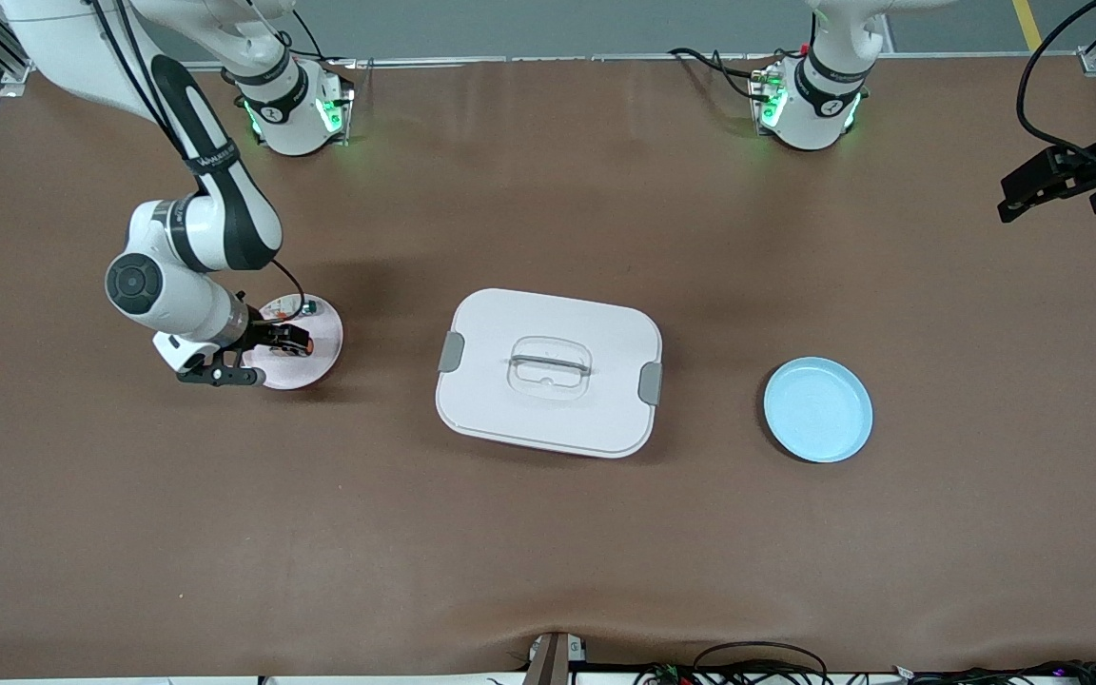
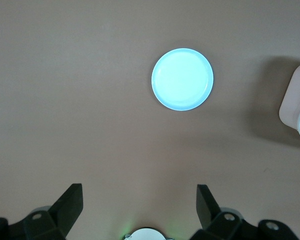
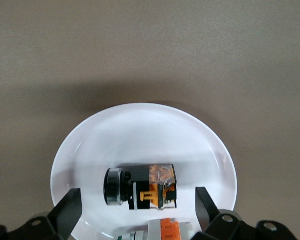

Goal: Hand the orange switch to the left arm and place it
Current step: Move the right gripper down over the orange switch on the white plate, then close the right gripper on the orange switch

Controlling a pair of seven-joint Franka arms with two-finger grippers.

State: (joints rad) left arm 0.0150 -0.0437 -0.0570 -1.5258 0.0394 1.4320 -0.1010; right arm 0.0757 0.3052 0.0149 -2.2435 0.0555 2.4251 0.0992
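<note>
Wrist footage revealed the orange switch [image 3: 140,187] between the right end effector's [image 3: 135,210] wide jaws; the left end effector [image 2: 140,210] waited wide, with the box [image 1: 548,371] mid-counter.

Even overhead light, soft shadows.

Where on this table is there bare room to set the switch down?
Bare brown tabletop lies between the large white latched plastic box and the round light-blue plate, itself bare. It is crowded at the small pink plate, where the open right gripper hovers over the orange switch.
</note>
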